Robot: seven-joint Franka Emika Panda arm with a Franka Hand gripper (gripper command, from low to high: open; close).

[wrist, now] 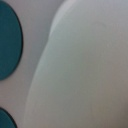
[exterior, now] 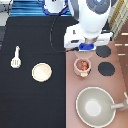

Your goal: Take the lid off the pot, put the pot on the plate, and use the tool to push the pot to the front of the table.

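Progress is judged to be early. The pot (exterior: pixel 83 66) is seen uncovered on the pinkish stove panel (exterior: pixel 72 100), its reddish-brown inside exposed, so the lid appears to be off, held in the gripper. The pot is small, round and pinkish-tan. The plate (exterior: pixel 41 72) lies bare on the black table (exterior: pixel 30 105), well apart, with the tool (exterior: pixel 16 56) untouched beyond it. The gripper (exterior: pixel 86 46) is placed just above the pot; it is closed on the lid.
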